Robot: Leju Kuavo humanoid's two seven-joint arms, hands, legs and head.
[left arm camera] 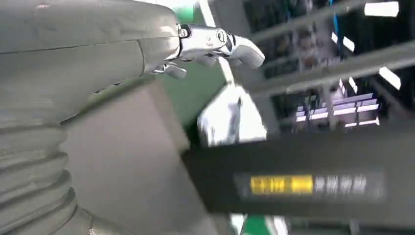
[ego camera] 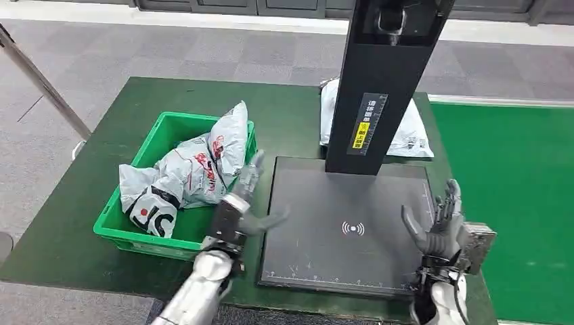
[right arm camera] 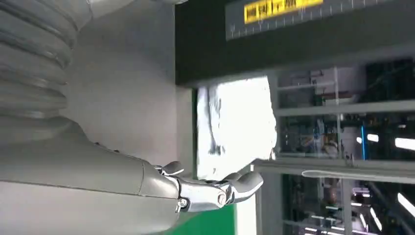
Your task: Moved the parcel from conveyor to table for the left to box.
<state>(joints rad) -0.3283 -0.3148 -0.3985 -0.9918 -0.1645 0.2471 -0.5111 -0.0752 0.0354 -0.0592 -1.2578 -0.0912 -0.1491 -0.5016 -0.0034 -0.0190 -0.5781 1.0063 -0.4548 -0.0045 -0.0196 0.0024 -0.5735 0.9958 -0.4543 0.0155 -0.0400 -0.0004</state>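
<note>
My two hands hover empty over the dark scanner platform on the green table: the left hand at the platform's left edge, fingers spread and pointing forward, the right hand at its right edge, fingers apart and raised, neither touching anything. The parcel I take to be the next one lies flat at the far side of the table, half hidden behind the black upright column (its yellow label faces me), close to the green conveyor surface on my right. To my left, the green box already holds several crumpled grey mailers, one standing above the rim.

The risk, as I judge it, is the column: it stands between my hands and the parcel, so a straight reach could strike it or snag the bag against it. The limp, slick film may also slide from a loose hold. The box is crowded, and one more bag dropped carelessly could tip over its edge.
</note>
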